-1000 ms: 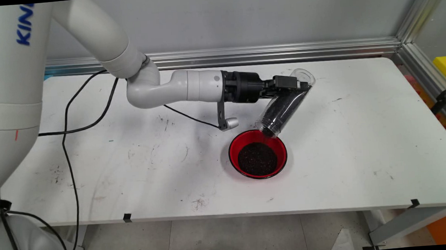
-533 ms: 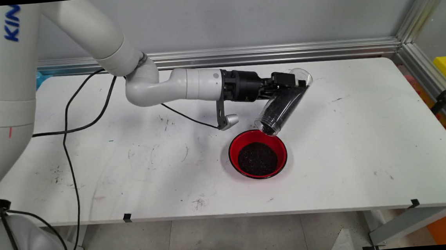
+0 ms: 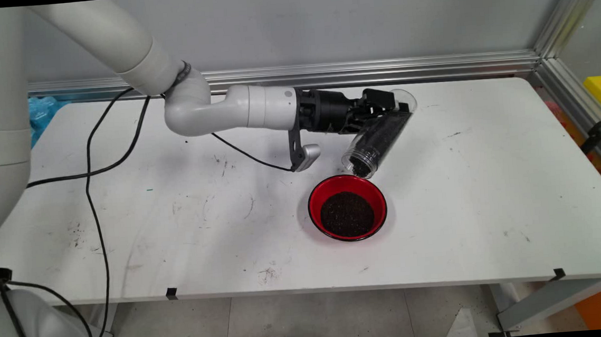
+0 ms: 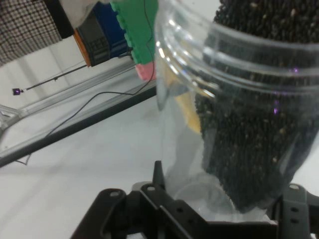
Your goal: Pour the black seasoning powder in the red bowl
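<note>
1. Your gripper (image 3: 387,108) was clamped on a clear jar (image 3: 378,139) of dark grains, tilted mouth-down.
2. The jar's mouth hung above the far rim of the red bowl (image 3: 347,207) on the worktop (image 3: 492,187).
3. The bowl held dark grains.

The robot arm (image 3: 233,110) is white, made of fat round tubes joined at smooth bends. Blue letters mark the big part on the left. Small red marks sit lower on it. Its wrist part (image 3: 328,116) is black. A little silver knob (image 3: 307,155) hangs on a dark bracket. Thin black cables (image 3: 94,204) dangle from the arm.
</note>
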{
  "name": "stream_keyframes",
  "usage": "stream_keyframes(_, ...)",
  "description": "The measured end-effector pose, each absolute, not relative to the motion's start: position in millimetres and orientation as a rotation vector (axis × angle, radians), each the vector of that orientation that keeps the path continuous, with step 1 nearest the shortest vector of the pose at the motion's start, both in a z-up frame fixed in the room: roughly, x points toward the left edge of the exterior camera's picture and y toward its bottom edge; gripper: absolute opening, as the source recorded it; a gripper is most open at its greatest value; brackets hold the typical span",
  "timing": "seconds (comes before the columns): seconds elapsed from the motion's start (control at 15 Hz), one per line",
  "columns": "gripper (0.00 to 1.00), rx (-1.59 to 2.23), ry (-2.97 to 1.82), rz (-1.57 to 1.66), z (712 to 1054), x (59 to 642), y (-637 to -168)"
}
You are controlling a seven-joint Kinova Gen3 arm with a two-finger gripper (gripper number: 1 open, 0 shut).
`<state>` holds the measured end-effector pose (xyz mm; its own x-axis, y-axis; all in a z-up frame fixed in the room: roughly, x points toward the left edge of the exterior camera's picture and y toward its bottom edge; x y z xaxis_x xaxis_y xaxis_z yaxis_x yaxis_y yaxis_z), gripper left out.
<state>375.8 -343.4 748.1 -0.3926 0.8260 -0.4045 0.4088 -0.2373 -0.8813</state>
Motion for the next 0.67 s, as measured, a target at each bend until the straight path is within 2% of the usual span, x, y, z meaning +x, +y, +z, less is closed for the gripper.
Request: stream_keyframes(0.67,0.0,-1.288,-1.818,1.502,777.3,382.2,-350.4)
